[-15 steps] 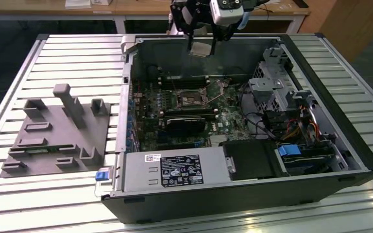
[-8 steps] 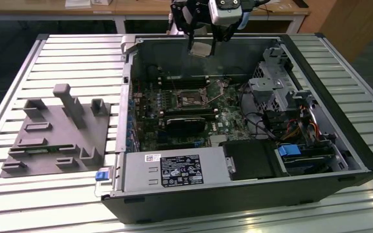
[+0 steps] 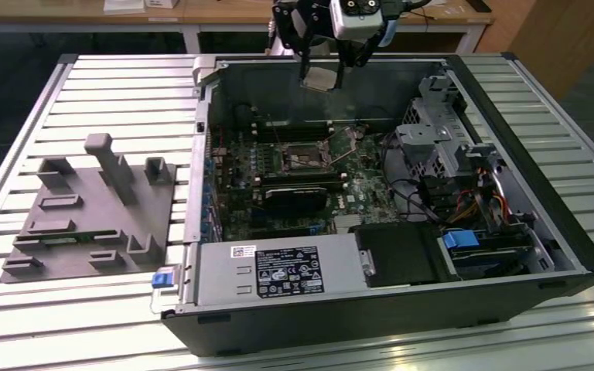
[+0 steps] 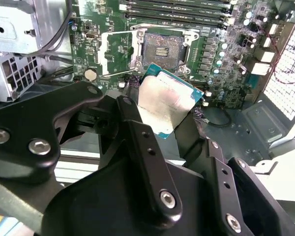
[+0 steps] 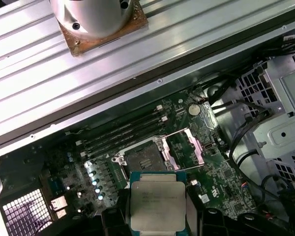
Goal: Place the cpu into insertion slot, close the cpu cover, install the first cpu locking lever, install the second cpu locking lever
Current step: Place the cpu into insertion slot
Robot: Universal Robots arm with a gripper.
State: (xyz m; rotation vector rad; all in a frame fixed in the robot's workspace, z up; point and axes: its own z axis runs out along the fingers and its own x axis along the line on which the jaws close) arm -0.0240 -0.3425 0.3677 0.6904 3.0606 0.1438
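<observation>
1. The gripper (image 3: pixel 322 69) is closed on the cpu (image 3: pixel 323 78). In the second wrist view its black fingers (image 4: pixel 132 112) press on two opposite edges of the chip.
2. The cpu is held in the air above the open computer case (image 3: pixel 328 325), near the far wall of the case in the exterior view. It touches only the fingers.
3. In both wrist views the dull silver top of the cpu (image 4: pixel 167 104) (image 5: pixel 157 202) faces the camera, with a thin green edge around it.
4. The insertion slot (image 4: pixel 162 48) (image 5: pixel 143 160) on the green board is empty and its dark centre is uncovered. The cpu is well apart from it.
5. The cpu cover (image 4: pixel 119 53) (image 5: pixel 188 149) is open. It is swung away on its hinge and stands just beside the slot.
6. The case lies on a slatted metal tabletop (image 3: pixel 121 85). A grey fixture (image 3: pixel 80 216) sits beside the case, on the exterior view's left.
</observation>
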